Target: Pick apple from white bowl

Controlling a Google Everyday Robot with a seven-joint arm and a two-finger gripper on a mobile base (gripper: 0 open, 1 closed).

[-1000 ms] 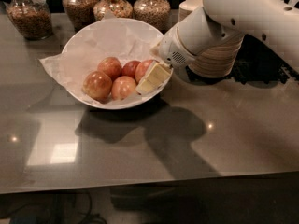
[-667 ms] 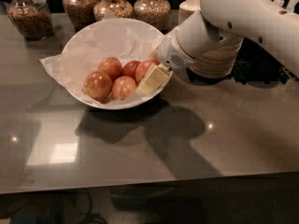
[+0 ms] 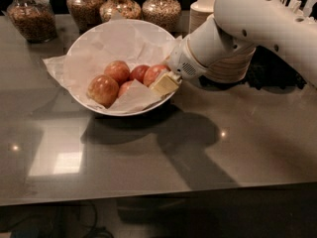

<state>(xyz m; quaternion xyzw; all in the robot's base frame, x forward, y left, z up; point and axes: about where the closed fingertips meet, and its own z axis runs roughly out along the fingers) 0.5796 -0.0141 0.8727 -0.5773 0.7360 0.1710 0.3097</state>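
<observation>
Pincer (image 3: 166, 83) at the white bowl's (image 3: 99, 38) right rim, just beside the apple (image 3: 153, 73), opening I cannot tell; I centre on the apple and close gently, keeping clear of the paper lining (image 3: 131, 97).

Large mostly red apple (image 3: 154, 74) with pale yellowish streaks lying at the right side inside the bowl, wide round white bowl (image 3: 130, 112) lined with crinkled white paper sitting upright on the grey counter (image 3: 237, 133), white robot hand (image 3: 166, 83) reaching over the bowl's right rim, resting against the apple
</observation>
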